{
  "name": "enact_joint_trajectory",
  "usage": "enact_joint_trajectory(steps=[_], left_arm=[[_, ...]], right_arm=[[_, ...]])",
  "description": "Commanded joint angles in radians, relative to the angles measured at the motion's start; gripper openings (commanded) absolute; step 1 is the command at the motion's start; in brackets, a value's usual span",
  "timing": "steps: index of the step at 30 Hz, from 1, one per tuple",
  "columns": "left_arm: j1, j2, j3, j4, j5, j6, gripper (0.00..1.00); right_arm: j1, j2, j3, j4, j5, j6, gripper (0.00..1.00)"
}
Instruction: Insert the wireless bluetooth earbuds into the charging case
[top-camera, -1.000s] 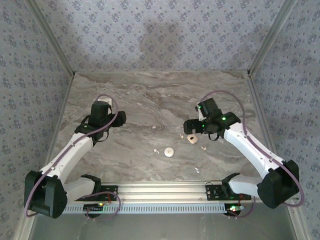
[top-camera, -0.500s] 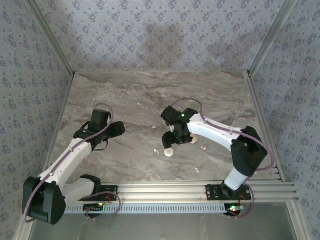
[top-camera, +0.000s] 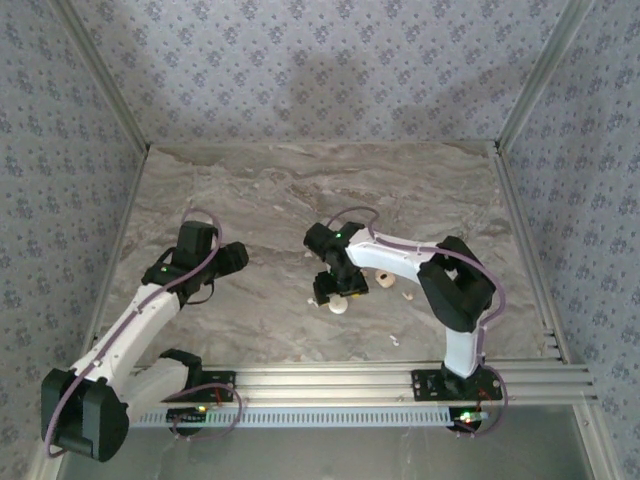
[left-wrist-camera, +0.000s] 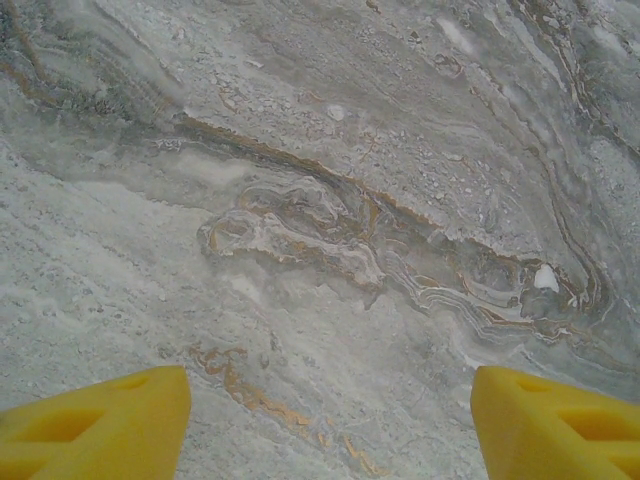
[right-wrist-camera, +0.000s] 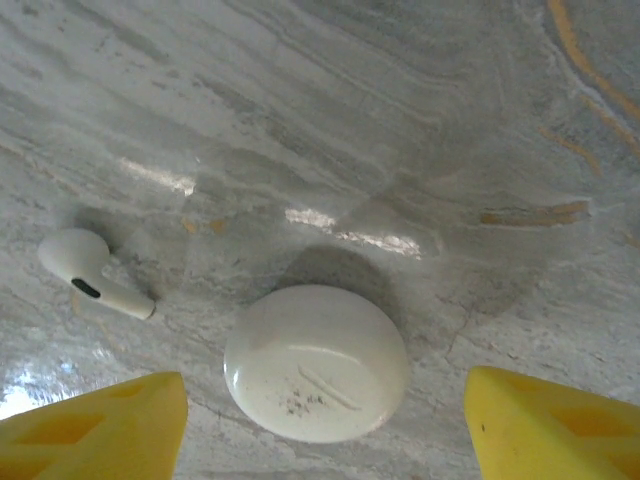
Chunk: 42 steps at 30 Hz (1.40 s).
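The tan charging case (top-camera: 384, 281) lies on the marble, just right of my right gripper (top-camera: 333, 293). That gripper hangs over a flat round cream disc (top-camera: 339, 306). In the right wrist view the disc (right-wrist-camera: 316, 362) lies between the yellow fingers (right-wrist-camera: 95, 425) with a gap on each side, so the right gripper (right-wrist-camera: 327, 425) is open. One white earbud (right-wrist-camera: 92, 277) lies left of the disc. Other earbuds (top-camera: 405, 295) (top-camera: 393, 340) lie right of the case and nearer the front rail. My left gripper (top-camera: 238, 258) (left-wrist-camera: 330, 425) is open over bare marble, far left of the case.
The marble table (top-camera: 260, 190) is walled by patterned panels on three sides. An aluminium rail (top-camera: 330, 385) with both arm bases runs along the near edge. The right arm's elbow (top-camera: 455, 285) stands just right of the case.
The right arm has swung left from beside the case to above the cream disc, folding its elbow in, and its fingers have come closer together. The left arm has barely shifted.
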Motion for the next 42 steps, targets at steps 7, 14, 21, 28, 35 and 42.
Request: enact_joint_trajectory(steps=[7, 14, 21, 28, 35, 42], left_arm=[[-0.006, -0.013, 0.006, -0.047, -0.01, 0.004, 0.75], [-0.005, -0.022, 0.003, -0.053, -0.014, -0.004, 0.75], [-0.005, -0.022, 0.006, -0.065, -0.006, -0.005, 0.75], [-0.004, -0.02, 0.002, -0.064, 0.002, 0.003, 0.75], [-0.006, -0.023, 0.002, 0.021, 0.102, 0.075, 0.74], [-0.088, -0.052, -0.029, 0.249, 0.254, 0.253, 0.7]], right_arm=[[0.013, 0.041, -0.01, 0.021, -0.012, 0.045, 0.7], [0.028, 0.06, -0.017, -0.01, 0.022, 0.046, 0.68], [0.03, 0.069, -0.027, -0.005, 0.029, 0.048, 0.64], [0.028, 0.046, -0.057, 0.034, 0.022, 0.059, 0.54], [-0.009, -0.098, -0.099, 0.134, 0.011, 0.109, 0.48], [-0.076, -0.398, -0.306, 0.488, 0.008, 0.154, 0.46]])
